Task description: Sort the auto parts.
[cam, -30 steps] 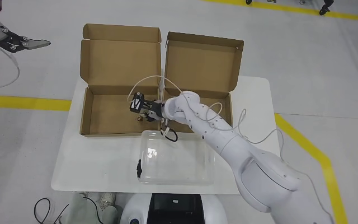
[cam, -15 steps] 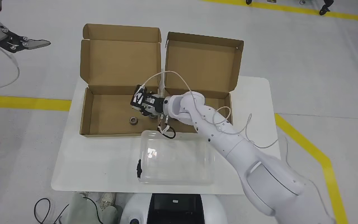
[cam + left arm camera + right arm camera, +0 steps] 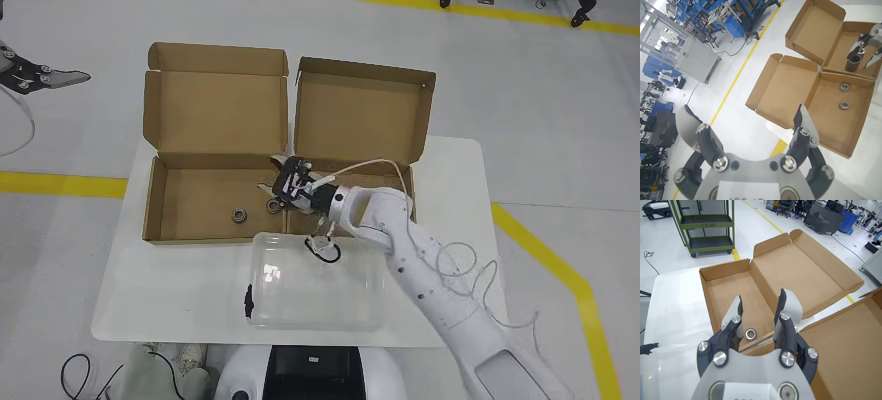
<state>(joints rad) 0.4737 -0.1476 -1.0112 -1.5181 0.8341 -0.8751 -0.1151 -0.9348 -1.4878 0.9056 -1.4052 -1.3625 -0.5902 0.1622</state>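
Nearest me, at the lower middle of the top view, a clear plastic tray [image 3: 300, 290] lies on the white table [image 3: 130, 290]. Just beyond it two cardboard boxes sit side by side, lids thrown back. My right pincer [image 3: 761, 295] hangs over the wall they share, near the frame's centre, fingers spread and holding nothing. In the left box [image 3: 190, 195] a bearing [image 3: 272, 206] lies flat just beside that shared wall, close under my right pincer, and a second bearing [image 3: 239, 213] lies apart from it, nearer the box's middle. In the right box [image 3: 360, 115] a dark cylinder [image 3: 852, 64] stands upright well below my right pincer, clear of the fingertips. Farthest off, at the upper left edge of the top view and off the table, my left pincer [image 3: 743, 110] hangs released and empty
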